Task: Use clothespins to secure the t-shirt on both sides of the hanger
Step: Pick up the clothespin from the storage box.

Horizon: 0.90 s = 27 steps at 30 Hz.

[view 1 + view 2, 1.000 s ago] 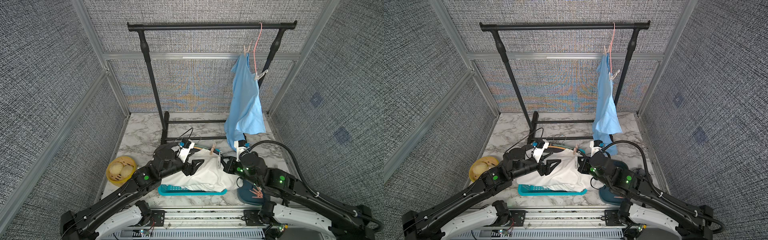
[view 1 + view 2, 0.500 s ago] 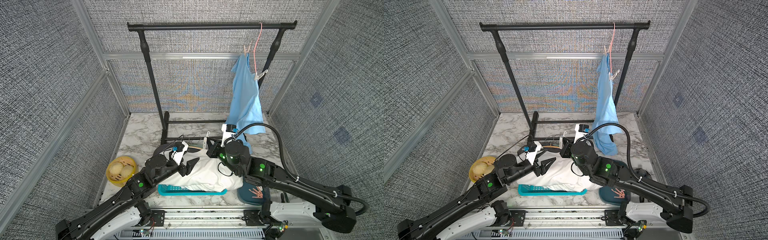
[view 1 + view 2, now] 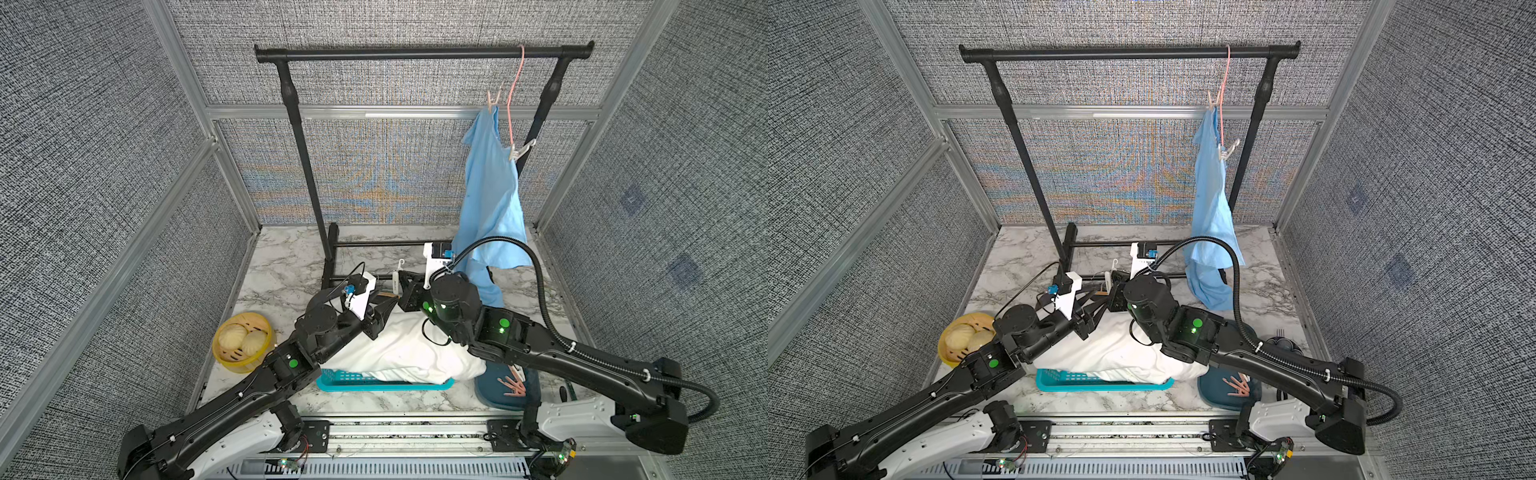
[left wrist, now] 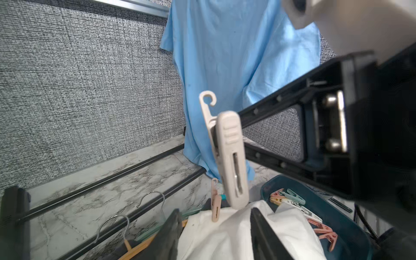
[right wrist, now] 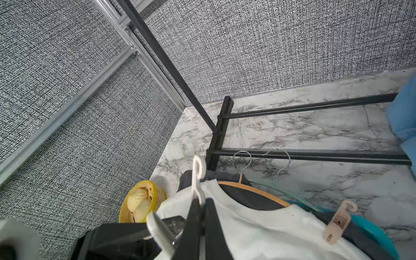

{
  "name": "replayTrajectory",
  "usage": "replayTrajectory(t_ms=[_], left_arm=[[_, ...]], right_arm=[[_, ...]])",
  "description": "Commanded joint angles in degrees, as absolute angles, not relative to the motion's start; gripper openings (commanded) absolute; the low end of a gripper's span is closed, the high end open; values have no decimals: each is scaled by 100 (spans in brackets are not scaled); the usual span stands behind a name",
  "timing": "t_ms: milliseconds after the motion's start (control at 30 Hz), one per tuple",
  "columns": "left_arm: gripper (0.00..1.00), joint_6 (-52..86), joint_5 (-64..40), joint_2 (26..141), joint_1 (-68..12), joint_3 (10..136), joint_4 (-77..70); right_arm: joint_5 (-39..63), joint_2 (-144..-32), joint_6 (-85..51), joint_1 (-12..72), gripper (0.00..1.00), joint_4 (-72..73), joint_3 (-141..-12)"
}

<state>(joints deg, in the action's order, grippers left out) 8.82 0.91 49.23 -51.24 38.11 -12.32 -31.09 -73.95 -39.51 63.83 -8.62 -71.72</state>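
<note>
At my far left the yellow steamer basket sits tight against the counter edge and the wall. Behind it I have bare marble up to the foot of the black rack. The left claw hovers over the white t-shirt, its fingers partly apart with nothing between them. Just above that gap hangs the pale clothespin, pinched in the right claw, whose fingers are closed tight on it near its hooked end. In both top views the two claws nearly meet, and I cannot tell whether they touch.

The t-shirt lies heaped over the teal basket at the front edge, on a wooden hanger of which only the neck curve shows. A beige clothespin is already clipped at the shirt's edge. Two wire hooks of other hangers poke out toward the rack's low bars. Those bars cross right behind the claws and leave me little room there.

The right arm covers part of the dark blue dish of spare clothespins. Farthest right, a blue t-shirt hangs from the rail, its hem down near the counter.
</note>
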Motion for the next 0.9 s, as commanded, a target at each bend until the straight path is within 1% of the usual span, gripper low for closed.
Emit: replayTrajectory(t_ms=[0,100,167,300,467,567,667,767,867], left_arm=[[50,834,-111,5000,-5124,3901,-1417],[50,769,-153,5053,-5132,3954,-1389],[50,780,19,5062,-5127,3970,-1389],[45,1016,524,5102,-5130,4045,-1388],[39,975,539,5159,-5126,4091,-1516],[34,836,486,5192,-5127,4103,-1588],[27,751,389,5203,-5125,4105,-1626],[13,690,395,5217,-5130,4119,-1626],[9,576,494,5225,-5124,4215,-1636]], right_arm=[[-3359,-7440,-3701,6398,0,-506,-7168],[-3384,-7479,-3597,6398,0,-404,-7187],[-3249,-7521,-3578,6398,0,-380,-7231],[-3146,-7541,-3595,6416,0,-293,-7190],[-3087,-7589,-3587,6416,0,-352,-7242],[-3050,-7603,-3605,6416,0,-334,-7247],[-3046,-7603,-3613,6416,0,-338,-7251],[-3006,-7577,-3612,6416,0,-385,-7277],[-2946,-7528,-3526,6390,0,-484,-7357]])
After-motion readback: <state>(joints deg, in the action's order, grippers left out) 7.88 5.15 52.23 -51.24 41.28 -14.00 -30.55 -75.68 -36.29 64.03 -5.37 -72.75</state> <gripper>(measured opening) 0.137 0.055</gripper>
